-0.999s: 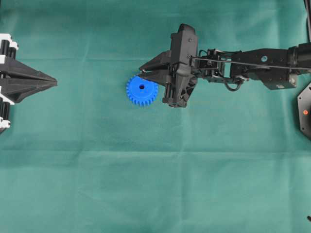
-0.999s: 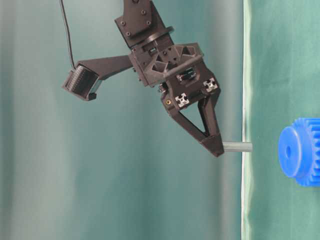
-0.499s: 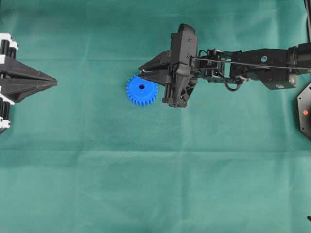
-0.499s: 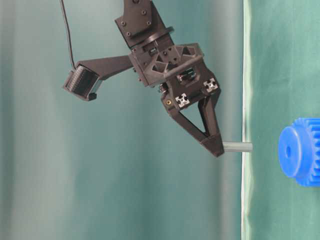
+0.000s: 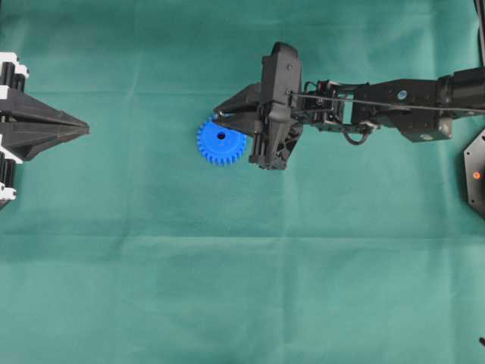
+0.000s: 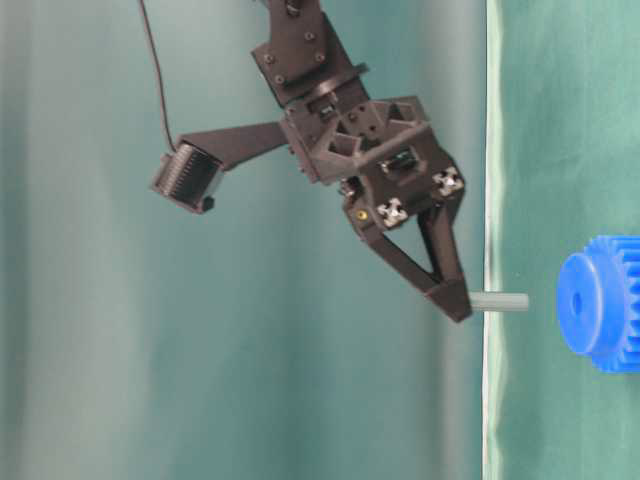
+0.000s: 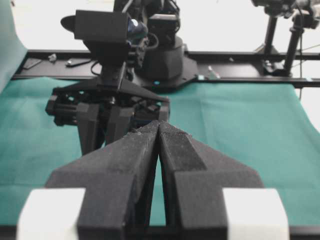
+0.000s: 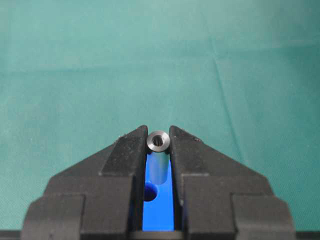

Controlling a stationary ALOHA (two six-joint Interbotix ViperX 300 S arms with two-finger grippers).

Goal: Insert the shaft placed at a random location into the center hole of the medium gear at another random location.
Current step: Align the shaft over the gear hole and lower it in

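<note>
Green cloth-covered surface (image 5: pixel 227 288) is carrying only the bright blue plastic toothed gear (image 5: pixel 221 141), lying flat left of centre toward the far edge, dark round center hole (image 5: pixel 221 136) facing up and uncovered. Right claw (image 5: pixel 220 116) is pinching the short silvery-grey metal shaft (image 6: pixel 499 302) at its tips, hanging just above the gear's far rim, nothing between them. Shaft's long axis is standing perpendicular to the surface, free end pointing down at it. Left claw (image 5: pixel 82 129) is sitting closed, holding nothing, at the left edge. Versus earlier, right claw has sunk closer to the surface.
</note>
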